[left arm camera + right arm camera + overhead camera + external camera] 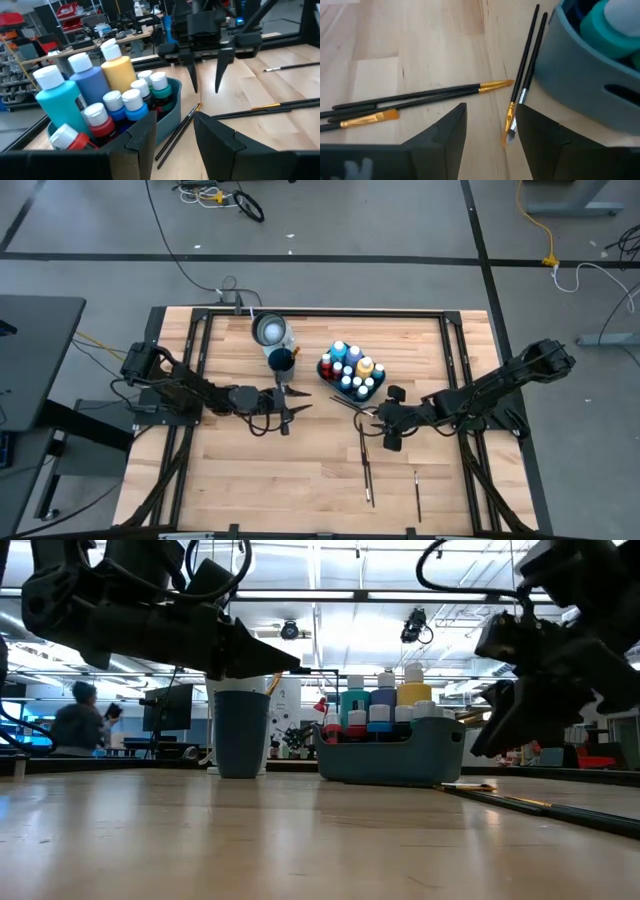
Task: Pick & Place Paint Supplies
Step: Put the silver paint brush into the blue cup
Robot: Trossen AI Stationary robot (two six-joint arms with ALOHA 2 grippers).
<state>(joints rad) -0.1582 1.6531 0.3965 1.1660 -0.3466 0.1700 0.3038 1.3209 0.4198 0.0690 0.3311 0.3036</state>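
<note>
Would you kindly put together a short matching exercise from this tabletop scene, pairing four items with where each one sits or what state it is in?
Column 1
1. paint bottles
2. dark blue cup
3. right gripper
4. left gripper

Column 2
A. open, over the loose brushes on the bare wood
B. standing upright together in the teal tray
C. open, hanging empty between the cup and the tray
D. next to a pale cup on the table, beside the tray

Pairs: 1-B, 2-D, 3-A, 4-C
</note>
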